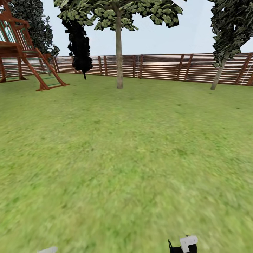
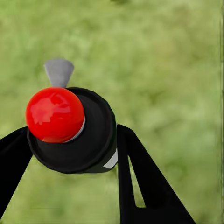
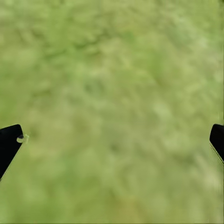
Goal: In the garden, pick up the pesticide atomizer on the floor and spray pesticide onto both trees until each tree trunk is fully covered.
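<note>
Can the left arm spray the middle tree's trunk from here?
Probably not yet. The left tool holds the atomizer, but the trunk stands far across open lawn; nothing blocks driving closer.

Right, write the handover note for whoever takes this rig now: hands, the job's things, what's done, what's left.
Left hand: shut on the pesticide atomizer, its black body between the fingers, red knob and grey nozzle showing.
Right hand: open, nothing between the fingers, over the lawn.
Trees: one pale-trunked tree stands straight ahead near the wooden fence; a second tree, its trunk leaning, stands to the right by the fence. Both are far across the grass.
Done: atomizer picked up.
Left: drive to each tree and spray its trunk until covered; no spray shows on either trunk from here.
</note>
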Controlling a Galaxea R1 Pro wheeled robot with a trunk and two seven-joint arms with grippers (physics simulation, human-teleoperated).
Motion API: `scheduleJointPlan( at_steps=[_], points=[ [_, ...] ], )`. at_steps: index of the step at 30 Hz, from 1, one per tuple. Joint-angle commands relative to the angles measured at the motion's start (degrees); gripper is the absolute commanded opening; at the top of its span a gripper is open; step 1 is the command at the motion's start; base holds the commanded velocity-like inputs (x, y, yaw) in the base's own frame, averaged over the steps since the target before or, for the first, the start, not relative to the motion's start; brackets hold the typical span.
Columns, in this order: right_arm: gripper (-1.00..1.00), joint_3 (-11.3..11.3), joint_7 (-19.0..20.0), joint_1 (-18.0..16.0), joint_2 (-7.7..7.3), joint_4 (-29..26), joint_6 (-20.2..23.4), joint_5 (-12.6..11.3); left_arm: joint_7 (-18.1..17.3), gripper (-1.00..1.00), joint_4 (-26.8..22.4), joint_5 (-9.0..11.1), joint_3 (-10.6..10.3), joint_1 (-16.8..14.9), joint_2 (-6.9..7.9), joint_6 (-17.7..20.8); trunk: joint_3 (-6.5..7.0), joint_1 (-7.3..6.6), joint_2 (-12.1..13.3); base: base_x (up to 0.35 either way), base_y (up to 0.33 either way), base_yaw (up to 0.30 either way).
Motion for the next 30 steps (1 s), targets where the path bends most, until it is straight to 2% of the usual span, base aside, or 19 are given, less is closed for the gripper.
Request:
scheduleJointPlan(
  at_steps=[1, 6, 11, 30],
  points=[
    [1.00, 0.00, 0.00, 0.00, 0.00, 0.00, 0.00, 0.00, 0.03, -1.00, -0.96, 0.25, 0.17, 0.08, -0.08, 0.08, 0.00, 0.00, 0.00, 0.340, 0.000, 0.000],
    [1.00, 0.00, 0.00, 0.00, 0.00, 0.00, 0.00, 0.00, 0.09, -1.00, -0.80, -0.05, 0.05, 0.13, -0.88, -0.15, 0.00, 0.00, 0.00, 0.340, 0.000, 0.000],
    [1.00, 0.00, 0.00, 0.00, 0.00, 0.00, 0.00, 0.00, 0.16, -1.00, -0.60, 0.44, 0.47, 0.14, -0.26, -0.20, 0.00, 0.00, 0.00, 0.340, 0.000, 0.000],
    [1.00, 0.00, 0.00, 0.00, 0.00, 0.00, 0.00, 0.00, 0.09, -1.00, -0.50, -0.02, 0.15, 0.22, -0.50, -0.26, 0.00, 0.00, 0.00, 0.340, 0.000, 0.000]
  ],
)
